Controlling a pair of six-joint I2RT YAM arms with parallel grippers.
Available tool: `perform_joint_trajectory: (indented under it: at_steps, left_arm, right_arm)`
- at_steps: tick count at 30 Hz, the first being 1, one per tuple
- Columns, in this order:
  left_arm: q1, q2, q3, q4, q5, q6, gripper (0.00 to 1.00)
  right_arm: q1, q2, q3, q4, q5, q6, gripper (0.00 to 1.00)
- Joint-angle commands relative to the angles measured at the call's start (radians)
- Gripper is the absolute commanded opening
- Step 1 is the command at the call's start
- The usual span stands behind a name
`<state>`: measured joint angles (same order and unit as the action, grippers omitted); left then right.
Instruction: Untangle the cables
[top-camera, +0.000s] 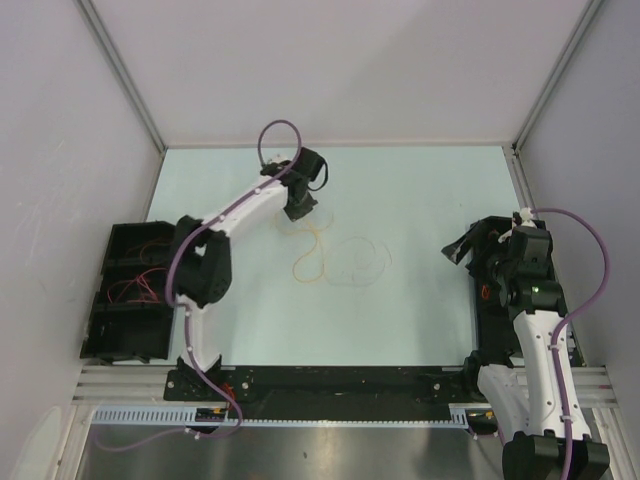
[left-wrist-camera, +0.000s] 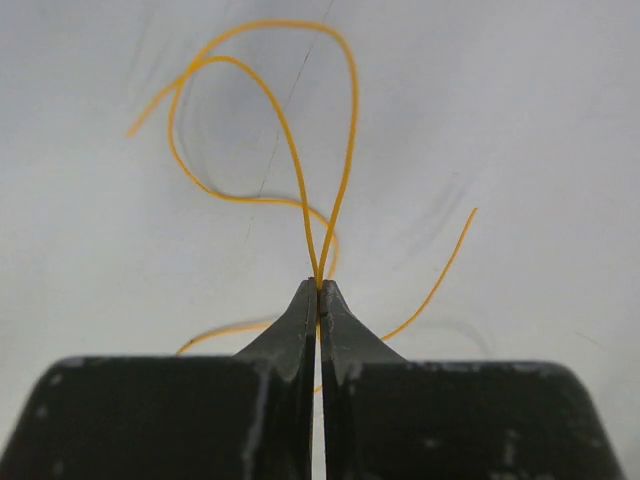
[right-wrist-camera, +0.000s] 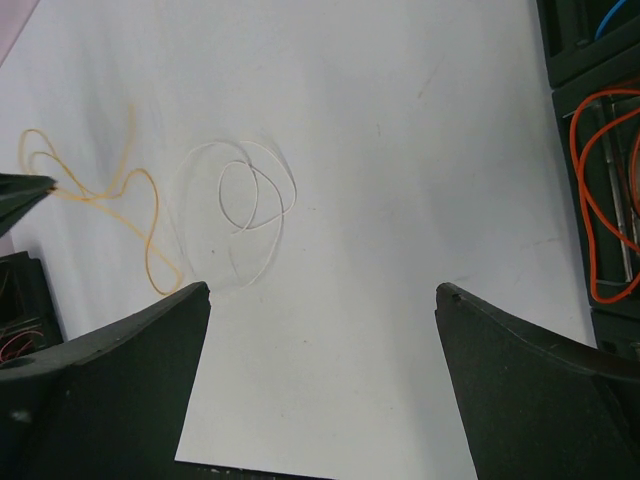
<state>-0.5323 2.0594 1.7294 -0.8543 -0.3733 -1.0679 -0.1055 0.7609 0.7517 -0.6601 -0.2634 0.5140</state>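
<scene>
Bright diffuse light, faint blurry shadows (beside the orange cable (left-wrist-camera: 349, 150))

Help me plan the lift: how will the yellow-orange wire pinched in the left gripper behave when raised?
Probably floppy: the yellow-orange wire lies in loose curls on the table, so it should dangle. Likely very light, being hair-thin. It could slip: the shut left gripper pinches only two thin strands at its tips.
</scene>
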Motion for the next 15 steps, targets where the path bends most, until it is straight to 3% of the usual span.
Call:
perform_joint_trajectory:
  at_steps: [1,8,15]
  left_arm:
    - [0.008,-0.249,-0.047,0.057,-0.042,0.166,0.00]
    - [-0.003,-0.444,-0.108,0.124,0.128,0.411,0.00]
    - [-0.075,-0.559,-0.064,0.189,0.332,0.617,0.00]
  right_arm:
    - [0.003,-0.018,0.003,0.042,-0.045,0.027,1.00]
    - [0.006,-0.037,0.005,0.080,-0.126,0.061,1.00]
    - [0.023,-0.041,0.040,0.220,-0.416,0.141,0.98]
